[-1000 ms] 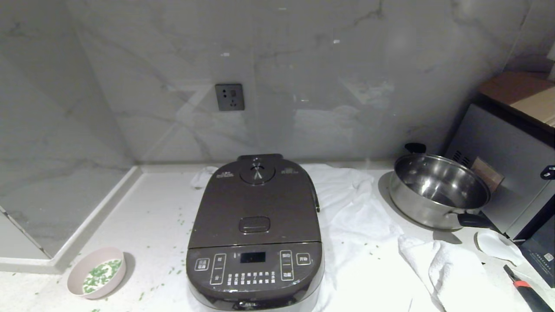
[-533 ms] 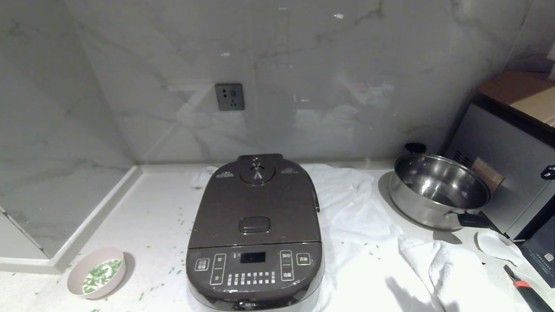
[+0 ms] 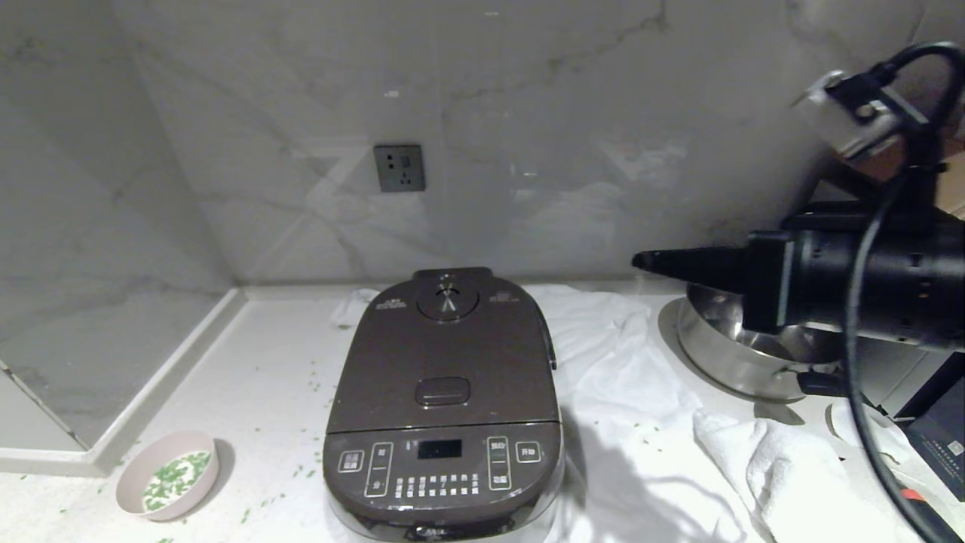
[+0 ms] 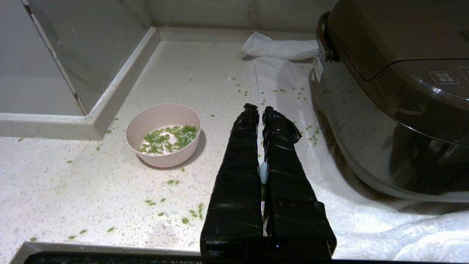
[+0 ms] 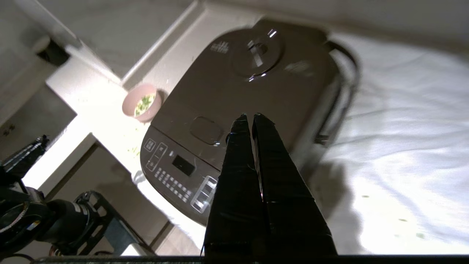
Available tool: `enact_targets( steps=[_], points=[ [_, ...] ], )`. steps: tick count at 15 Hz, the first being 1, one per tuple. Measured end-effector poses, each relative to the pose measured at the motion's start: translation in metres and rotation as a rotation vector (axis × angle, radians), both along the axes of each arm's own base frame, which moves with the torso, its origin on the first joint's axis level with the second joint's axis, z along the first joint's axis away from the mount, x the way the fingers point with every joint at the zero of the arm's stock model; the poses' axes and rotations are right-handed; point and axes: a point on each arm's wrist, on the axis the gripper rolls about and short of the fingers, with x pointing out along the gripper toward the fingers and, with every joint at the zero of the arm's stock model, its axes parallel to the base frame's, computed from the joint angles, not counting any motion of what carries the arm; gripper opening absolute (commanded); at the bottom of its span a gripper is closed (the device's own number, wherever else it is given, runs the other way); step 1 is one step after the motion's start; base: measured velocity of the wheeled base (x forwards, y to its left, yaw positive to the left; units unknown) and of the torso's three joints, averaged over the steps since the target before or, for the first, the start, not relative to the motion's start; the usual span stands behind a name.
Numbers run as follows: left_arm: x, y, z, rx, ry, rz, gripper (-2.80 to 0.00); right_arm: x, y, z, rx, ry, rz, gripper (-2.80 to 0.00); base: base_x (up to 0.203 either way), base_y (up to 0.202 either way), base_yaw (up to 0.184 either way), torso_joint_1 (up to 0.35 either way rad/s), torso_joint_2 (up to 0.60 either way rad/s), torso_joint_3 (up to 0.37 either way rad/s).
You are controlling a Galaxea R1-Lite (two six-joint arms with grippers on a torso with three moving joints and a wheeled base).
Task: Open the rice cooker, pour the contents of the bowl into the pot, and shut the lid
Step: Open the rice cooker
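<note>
— Right gripper (image 3: 641, 261), how's it standing?
— Fingers pressed together, empty, held level above the white cloth (image 3: 626, 377), right of the rice cooker (image 3: 445, 407).
— And the left gripper (image 4: 261, 109)?
— Closed too, held high by the counter's front edge, between the cooker and the bowl (image 3: 167, 475).
— The lid (image 3: 445, 354)?
— Down. Green bits (image 3: 175, 469) sit in the bowl near the front left corner.

The right hand (image 3: 648, 261) ended a thick black cylindrical arm with a squarish black collar; its two long fingers (image 5: 242, 161) were wrapped in glossy black tape, tapering to blunt tips. A black cable looped from a pale grey box at one o'clock. The left hand (image 4: 261, 110) wore the same wrinkled black tape.
</note>
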Motion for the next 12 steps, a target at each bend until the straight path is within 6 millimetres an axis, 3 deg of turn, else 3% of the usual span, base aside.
enact_targets(
  steps=[4, 7, 12],
  points=[
    [0.000, 0.000, 0.000, 0.000, 0.000, 0.000, -2.80, 0.018, 0.061, -0.029, -0.026, 0.156, 0.050, -2.80, 0.000, 0.000, 0.000, 0.000, 0.00, 0.000],
    [0.000, 0.000, 0.000, 0.000, -0.001, 0.000, -2.80, 0.026, 0.081, -0.050, 0.014, 0.318, 0.133, -2.80, 0.000, 0.000, 0.000, 0.000, 0.00, 0.000],
    [0.000, 0.000, 0.000, 0.000, 0.000, 0.000, -2.80, 0.045, 0.104, -0.068, -0.006, 0.377, 0.173, -2.80, 0.000, 0.000, 0.000, 0.000, 0.00, 0.000]
  ],
)
